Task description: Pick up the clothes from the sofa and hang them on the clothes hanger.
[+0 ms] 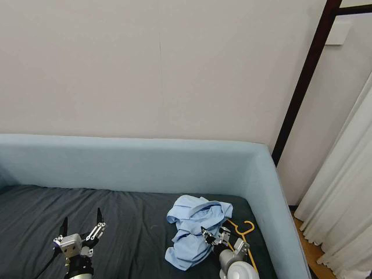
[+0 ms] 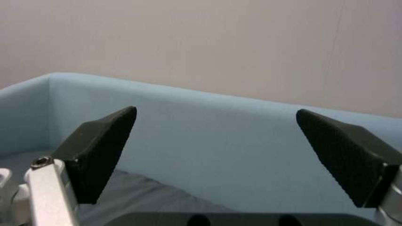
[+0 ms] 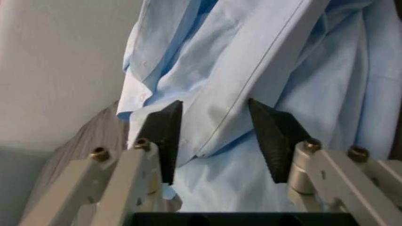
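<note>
Item: light-blue shirt [image 1: 192, 224], crumpled in a heap on the dark grey seat [image 1: 128, 221] of the pale blue sofa [image 1: 145, 163], lower centre-right of the head view.
Beside it, touching its right edge: a yellow hanger [image 1: 247, 228], lying flat.
Right gripper [image 1: 214, 233]: at the shirt's right edge, jaws narrowly parted with a fold of cloth between them.
Left gripper [image 1: 82, 218]: lower left, above bare seat, well apart from the shirt, jaws wide and holding nothing.

Place: a home room
Furniture: pale blue sofa [image 1: 174, 165] with dark grey seat [image 1: 35, 215]
Right edge: white curtains [image 1: 346, 197]
Backdrop: plain wall [image 1: 145, 64]
</note>
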Robot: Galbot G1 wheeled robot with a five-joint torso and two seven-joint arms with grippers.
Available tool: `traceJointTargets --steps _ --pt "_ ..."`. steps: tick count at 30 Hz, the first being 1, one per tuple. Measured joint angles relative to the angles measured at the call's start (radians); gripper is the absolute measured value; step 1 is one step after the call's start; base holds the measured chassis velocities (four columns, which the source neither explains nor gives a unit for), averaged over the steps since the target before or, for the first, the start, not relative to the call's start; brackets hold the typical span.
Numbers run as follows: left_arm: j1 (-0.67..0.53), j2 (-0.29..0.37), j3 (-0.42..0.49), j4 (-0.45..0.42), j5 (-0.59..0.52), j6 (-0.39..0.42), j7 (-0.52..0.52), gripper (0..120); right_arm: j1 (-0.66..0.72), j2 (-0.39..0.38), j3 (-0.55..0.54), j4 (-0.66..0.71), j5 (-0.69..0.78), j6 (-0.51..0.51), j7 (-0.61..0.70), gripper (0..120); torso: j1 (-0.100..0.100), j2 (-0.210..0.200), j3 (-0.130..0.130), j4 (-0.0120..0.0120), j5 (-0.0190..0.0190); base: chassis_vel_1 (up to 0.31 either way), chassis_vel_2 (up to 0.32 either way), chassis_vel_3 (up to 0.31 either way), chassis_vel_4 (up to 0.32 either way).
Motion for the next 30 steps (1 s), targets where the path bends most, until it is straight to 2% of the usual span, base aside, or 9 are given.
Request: traceJointTargets --steps 5,7,10,14,16,20,23,25,30 --pt "0.003 0.001 0.0 -0.003 0.0 0.0 0.0 100 0.003 0.018 0.004 -0.011 0.001 -0.005 0.021 63 0.0 0.0 0.0 0.0002 0.0 0.0 0.0 0.0 0.0" --pt "0.005 0.002 -0.001 -0.004 0.0 0.0 0.0 100 0.005 0.024 0.007 -0.021 0.0 -0.012 0.04 64 0.0 0.0 0.0 0.0001 0.0 0.0 0.0 0.0 0.0" --pt "0.006 0.002 -0.002 -0.004 0.0 0.0 0.0 100 0.006 0.027 0.008 -0.028 -0.001 -0.013 0.043 59 0.0 0.0 0.0 0.0 0.0 0.0 0.0 0.0 0.0" --pt "0.006 0.002 -0.002 -0.004 0.0 -0.001 0.0 100 0.013 0.035 0.01 -0.043 -0.003 -0.013 0.039 39 0.0 0.0 0.0 0.0 0.0 0.0 0.0 0.0 0.0" --pt "0.005 0.001 -0.001 -0.005 0.0 -0.001 0.0 100 0.014 0.035 0.01 -0.044 -0.004 -0.012 0.038 38 0.0 0.0 0.0 0.0001 0.0 0.0 0.0 0.0 0.0" --pt "0.003 0.001 -0.001 -0.004 0.0 -0.001 0.0 100 0.013 0.034 0.009 -0.045 -0.01 0.002 0.019 18 0.0 0.0 0.0 0.0 0.0 0.0 0.0 0.0 0.0" --pt "0.003 0.001 0.0 -0.003 0.0 -0.001 0.0 100 0.013 0.033 0.008 -0.049 -0.016 0.011 0.011 11 0.0 0.0 0.0 0.0 0.0 0.0 0.0 0.0 0.0" --pt "0.003 0.002 0.0 -0.003 0.0 -0.001 0.0 100 0.013 0.033 0.007 -0.051 -0.023 0.024 0.004 0 0.0 0.0 0.0 0.0 0.0 0.0 0.0 0.0 0.0" --pt "0.003 0.006 0.0 -0.002 0.0 -0.002 0.0 100 0.01 0.024 0.004 -0.028 -0.037 0.045 0.009 0 0.0 0.0 0.0 0.0001 0.0001 0.0 0.0 0.0 0.0"
